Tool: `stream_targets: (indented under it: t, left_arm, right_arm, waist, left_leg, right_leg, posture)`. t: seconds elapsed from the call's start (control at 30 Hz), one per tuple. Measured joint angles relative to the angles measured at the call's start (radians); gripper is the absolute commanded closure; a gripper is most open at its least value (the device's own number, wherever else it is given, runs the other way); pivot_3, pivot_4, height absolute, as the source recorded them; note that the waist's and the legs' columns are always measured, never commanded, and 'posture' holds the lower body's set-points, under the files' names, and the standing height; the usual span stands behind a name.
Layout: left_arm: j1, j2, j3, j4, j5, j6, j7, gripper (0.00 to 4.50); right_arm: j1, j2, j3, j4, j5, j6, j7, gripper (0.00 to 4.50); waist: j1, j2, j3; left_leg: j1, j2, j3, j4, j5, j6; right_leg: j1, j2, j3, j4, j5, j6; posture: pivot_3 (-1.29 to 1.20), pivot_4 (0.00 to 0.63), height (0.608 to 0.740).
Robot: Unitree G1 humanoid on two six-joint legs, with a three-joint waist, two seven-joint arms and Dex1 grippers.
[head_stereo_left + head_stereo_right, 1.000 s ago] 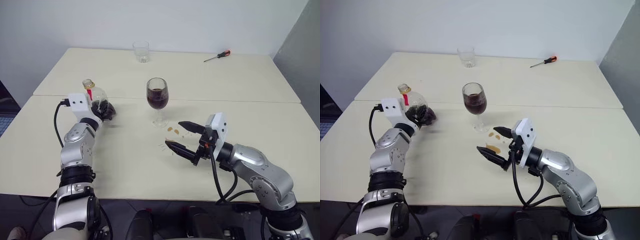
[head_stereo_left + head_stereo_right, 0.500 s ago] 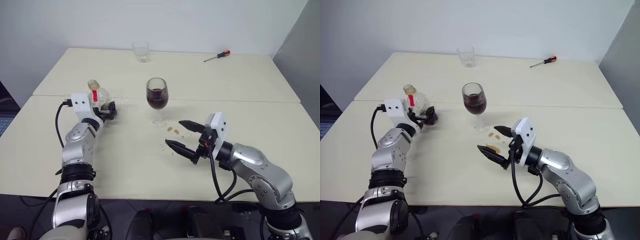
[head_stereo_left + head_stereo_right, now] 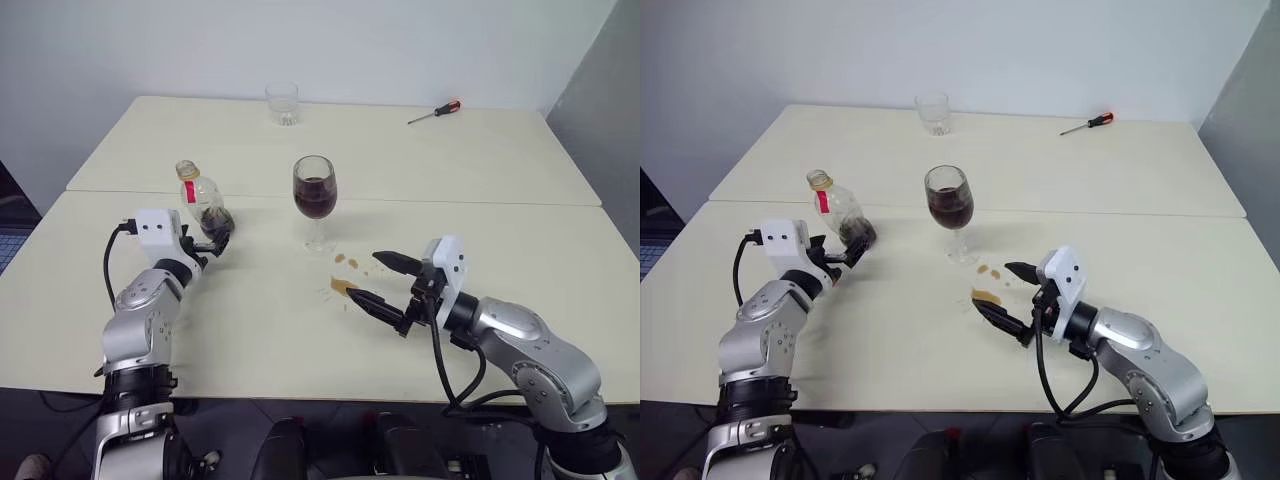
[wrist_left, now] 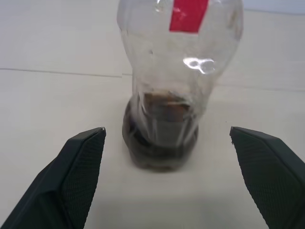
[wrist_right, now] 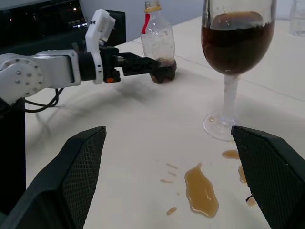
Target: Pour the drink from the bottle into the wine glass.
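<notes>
Nearly empty bottle [image 3: 202, 204] (dark dregs)

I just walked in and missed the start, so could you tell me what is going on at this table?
A humanoid robot has been pouring cola into a wine glass, which now stands about half full. The nearly empty bottle stands upright on the table, and the left gripper is open just in front of it, not holding it. The right gripper hovers open near some brown spills beside the glass's foot.
</notes>
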Motion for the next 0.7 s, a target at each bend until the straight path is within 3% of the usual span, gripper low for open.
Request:
stream_targets:
  t: [0.17, 0.43, 0.7]
  left_arm:
    - [0.066, -0.022, 0.0, -0.122, -0.034, 0.07, 0.024, 0.06]
    - [0.337, -0.13, -0.131, -0.46, -0.044, 0.21, 0.088, 0.06]
    - [0.429, -0.173, -0.211, -0.622, -0.029, 0.243, 0.14, 0.06]
  right_arm:
    - [0.038, -0.014, -0.033, -0.022, -0.003, 0.0, -0.017, 0.0]
    - [0.159, 0.028, -0.075, -0.05, -0.237, 0.0, -0.291, 0.0]
    - [0.287, 0.119, -0.107, -0.054, -0.403, -0.003, -0.481, 0.0]
  waist:
    - [0.0, 0.0, 0.0]
    - [0.0, -0.001, -0.002]
    - [0.0, 0.0, -0.003]
  left_leg:
    - [0.0, 0.0, 0.0, -0.001, 0.0, 0.0]
    - [0.003, 0.0, 0.002, -0.005, 0.0, 0.0]
    - [0.004, -0.001, 0.005, -0.006, 0.0, -0.001]
  right_leg:
    - [0.0, 0.0, 0.0, -0.001, 0.0, 0.0]
    - [0.001, -0.001, 0.003, -0.001, 0.0, 0.001]
    - [0.001, 0.0, 0.005, -0.002, -0.001, 0.001]
  posture:
    - [0.0, 0.15, 0.74]
    - [0.0, 0.15, 0.74]
    - [0.0, 0.15, 0.74]
